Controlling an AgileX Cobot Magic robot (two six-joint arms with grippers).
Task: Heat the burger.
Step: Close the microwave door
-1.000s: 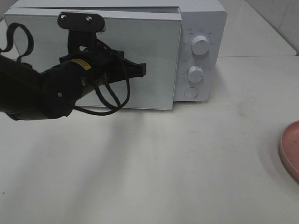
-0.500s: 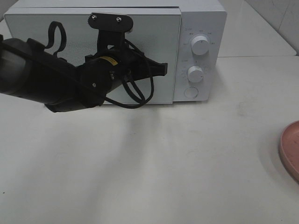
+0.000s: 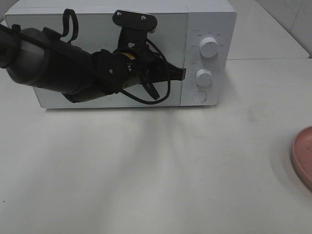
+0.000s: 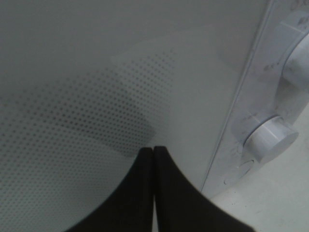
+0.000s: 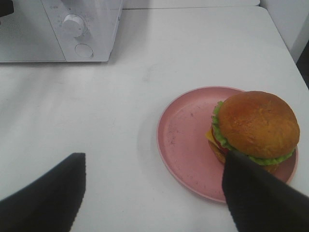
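The burger [image 5: 256,125], with a golden-brown bun and a green lettuce frill, sits on the right part of a pink plate [image 5: 186,140] in the right wrist view. My right gripper [image 5: 154,193] is open and empty, with one dark finger [image 5: 48,193] off the plate and the other in front of the burger. In the exterior view only the plate's edge [image 3: 304,153] shows, at the far right, and the burger is out of view. My left gripper [image 3: 181,74] is shut and empty, its tips [image 4: 153,151] against the right edge of the white microwave's door [image 3: 170,29].
The microwave [image 3: 212,19] stands at the back with its door flush to the body. Its panel has two knobs [image 3: 209,47] [image 3: 204,77] and a round button [image 3: 198,96]. The white table [image 3: 161,165] spreads in front.
My left arm has swung to the right along the microwave's front. The door, ajar before, now lies flush with the body.
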